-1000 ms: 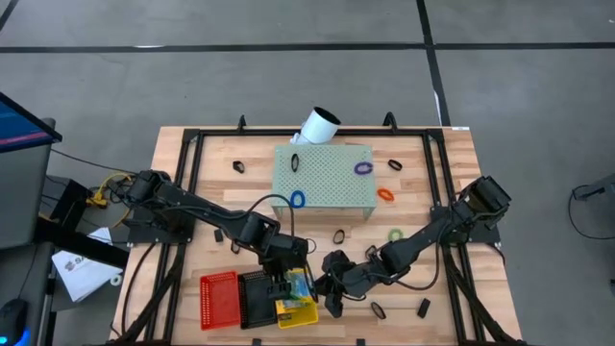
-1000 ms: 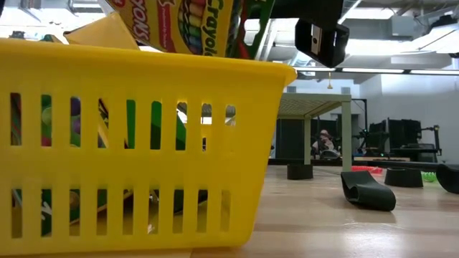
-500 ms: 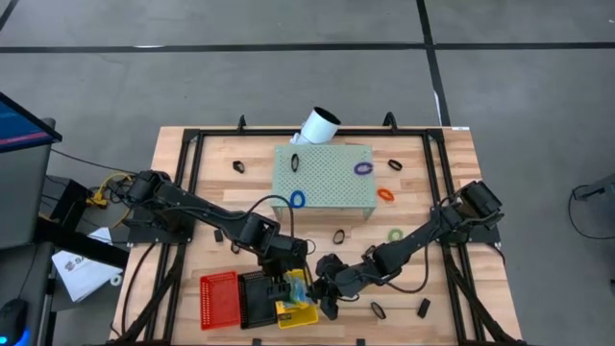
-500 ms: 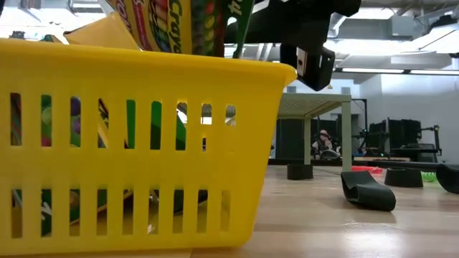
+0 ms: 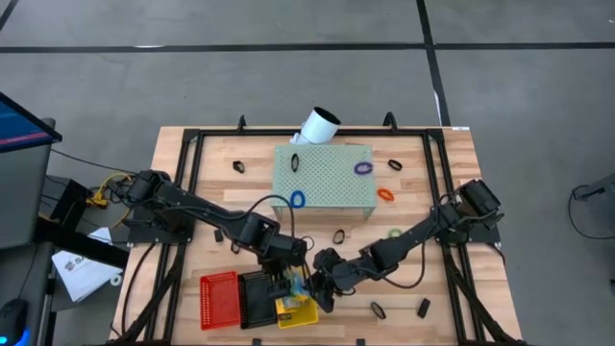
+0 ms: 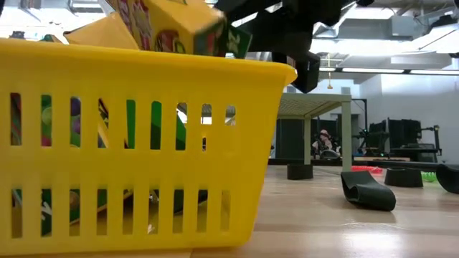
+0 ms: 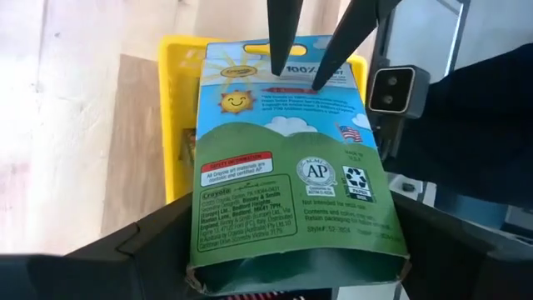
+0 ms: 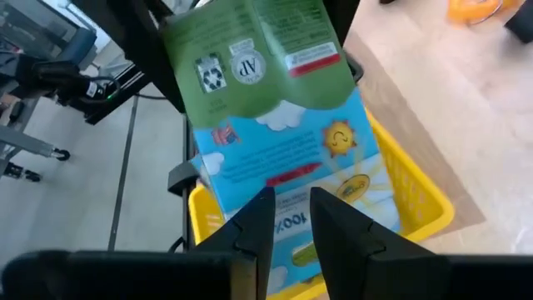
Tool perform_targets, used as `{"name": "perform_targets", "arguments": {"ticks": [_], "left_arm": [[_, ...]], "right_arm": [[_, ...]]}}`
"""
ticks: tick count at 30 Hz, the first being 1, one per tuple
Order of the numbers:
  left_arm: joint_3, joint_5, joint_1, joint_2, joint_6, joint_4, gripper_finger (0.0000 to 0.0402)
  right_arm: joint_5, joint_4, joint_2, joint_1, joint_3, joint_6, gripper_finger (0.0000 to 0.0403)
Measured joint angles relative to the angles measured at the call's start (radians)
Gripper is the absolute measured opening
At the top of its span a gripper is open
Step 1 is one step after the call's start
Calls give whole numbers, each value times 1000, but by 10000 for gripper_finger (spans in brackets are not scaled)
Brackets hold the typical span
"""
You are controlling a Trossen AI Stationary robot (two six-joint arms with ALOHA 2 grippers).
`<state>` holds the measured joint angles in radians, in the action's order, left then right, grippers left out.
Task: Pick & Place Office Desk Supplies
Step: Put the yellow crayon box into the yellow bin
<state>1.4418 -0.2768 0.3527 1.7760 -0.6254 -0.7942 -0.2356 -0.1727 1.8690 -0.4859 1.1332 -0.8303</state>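
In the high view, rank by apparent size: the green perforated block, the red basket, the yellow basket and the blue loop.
1. Green perforated block, clearly largest.
2. Red basket.
3. Yellow basket, though the arms hide part of it, so its rank against the red one is unsure.
4. Blue loop, smallest.

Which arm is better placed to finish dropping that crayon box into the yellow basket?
Left. The left tool holds the crayon box by its sides right above the yellow basket. The right tool only touches the box's far end, fingers nearly together.
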Motion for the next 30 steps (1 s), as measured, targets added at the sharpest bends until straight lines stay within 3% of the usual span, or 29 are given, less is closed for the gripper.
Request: {"name": "perform_targets", "arguments": {"ticks": [30], "left_arm": [[0,33,-1,-6,-38,74,333]], "right_arm": [[3,17,18,0,1,-7,77]]}}
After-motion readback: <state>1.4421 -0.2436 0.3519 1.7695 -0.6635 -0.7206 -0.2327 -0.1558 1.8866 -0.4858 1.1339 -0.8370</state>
